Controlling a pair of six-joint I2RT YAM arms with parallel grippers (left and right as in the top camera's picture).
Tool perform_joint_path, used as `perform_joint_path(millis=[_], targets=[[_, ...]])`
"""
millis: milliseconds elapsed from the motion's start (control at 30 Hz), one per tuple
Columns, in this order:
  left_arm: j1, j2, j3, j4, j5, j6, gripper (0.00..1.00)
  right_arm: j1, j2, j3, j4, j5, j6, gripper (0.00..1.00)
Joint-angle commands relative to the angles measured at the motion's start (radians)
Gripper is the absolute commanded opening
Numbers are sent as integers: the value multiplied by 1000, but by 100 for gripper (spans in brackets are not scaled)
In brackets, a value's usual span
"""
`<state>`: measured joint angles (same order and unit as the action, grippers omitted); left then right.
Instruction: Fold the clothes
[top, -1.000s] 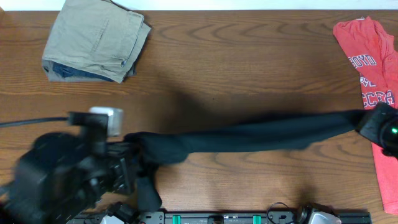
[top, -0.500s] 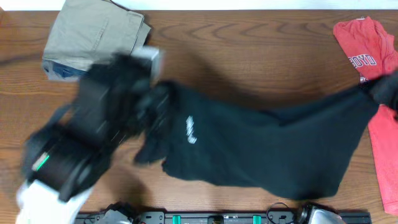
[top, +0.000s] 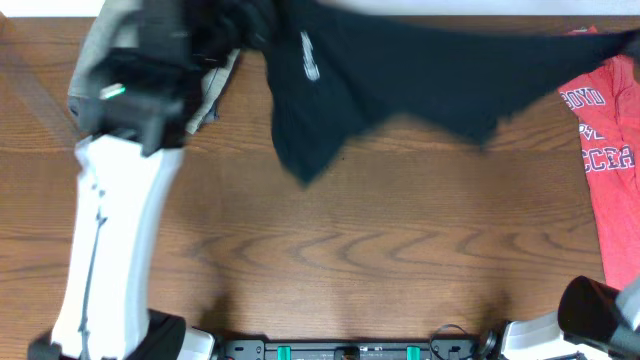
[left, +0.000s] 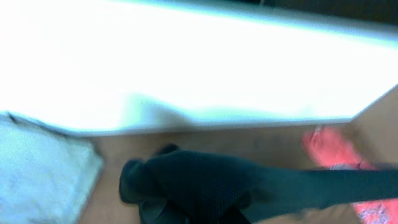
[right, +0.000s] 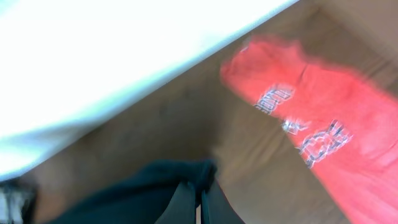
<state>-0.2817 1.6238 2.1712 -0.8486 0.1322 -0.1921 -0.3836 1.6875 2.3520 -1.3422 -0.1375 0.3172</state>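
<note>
The black shirt (top: 400, 80) hangs stretched in the air across the far side of the table, its small white logo (top: 308, 55) showing at the left. My left gripper (top: 245, 20) is shut on its left end at the far left; in the left wrist view the bunched black fabric (left: 205, 186) fills the jaws. My right gripper (right: 199, 202) is shut on the shirt's right end (right: 155, 183); in the overhead view that end runs off at the far right edge (top: 620, 40). The wrist views and, overhead, the moving arm and shirt are motion-blurred.
Folded khaki trousers (top: 215, 85) lie at the far left, mostly under my left arm (top: 110, 250). A red T-shirt with white lettering (top: 600, 150) lies at the right edge, also in the right wrist view (right: 311, 118). A rail (top: 360, 350) runs along the near edge.
Both grippers have swung the shirt from near the table's front to the far edge, lifting and spreading it. The left arm moved far across the table; the right gripper left the overhead view.
</note>
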Motion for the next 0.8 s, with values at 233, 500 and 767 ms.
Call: perform_joint_path(millis=[233,500,767], targets=[[28,-8,137,-205,101,27,6,-134,-46,213,-241,-6,-46,1],[25,217,-39,-414,219,24,6,-18,-32,-107,-314,10,-64,1],[-31,251,-234,-491,234,43,6,23,-52,-394,-296,10,-64,1]])
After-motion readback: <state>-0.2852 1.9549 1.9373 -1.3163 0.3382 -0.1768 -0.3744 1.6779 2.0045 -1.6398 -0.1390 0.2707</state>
